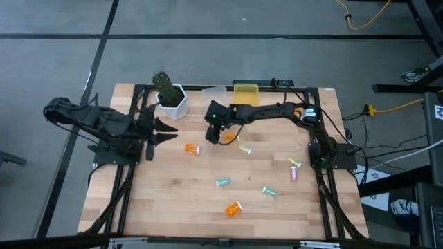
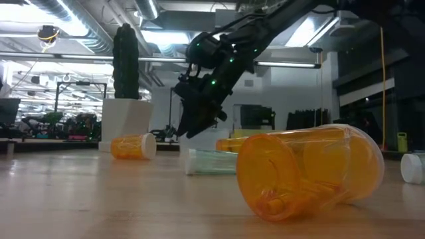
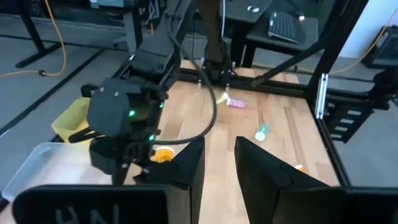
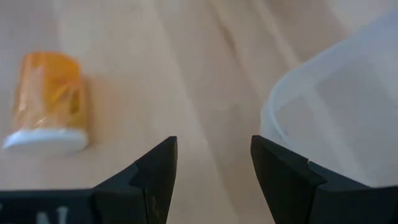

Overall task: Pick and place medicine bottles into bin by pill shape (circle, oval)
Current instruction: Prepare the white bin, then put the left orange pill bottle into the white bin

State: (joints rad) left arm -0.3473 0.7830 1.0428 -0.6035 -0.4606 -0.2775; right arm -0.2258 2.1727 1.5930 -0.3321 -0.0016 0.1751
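I see my right gripper (image 4: 211, 165) is black, fingers parted over pale blond wood planks of the table (image 1: 173, 194). Just beside one finger lies a translucent orange bottle (image 4: 46, 102) with a white cap; on the finger's other side is a frosted clear bin (image 4: 339, 106). Beyond that sits a yellow bin (image 1: 246, 93). The left gripper (image 3: 217, 162) is black too, and from it I see green lights glowing on the right arm's dark wrist. Farther from my right gripper lie a teal bottle (image 1: 222, 182), a pale green bottle (image 1: 269, 191), a purple bottle (image 1: 293, 173) and another orange bottle (image 1: 234, 208). The cactus (image 1: 164, 84) is dark green in a white pot (image 1: 173, 104).
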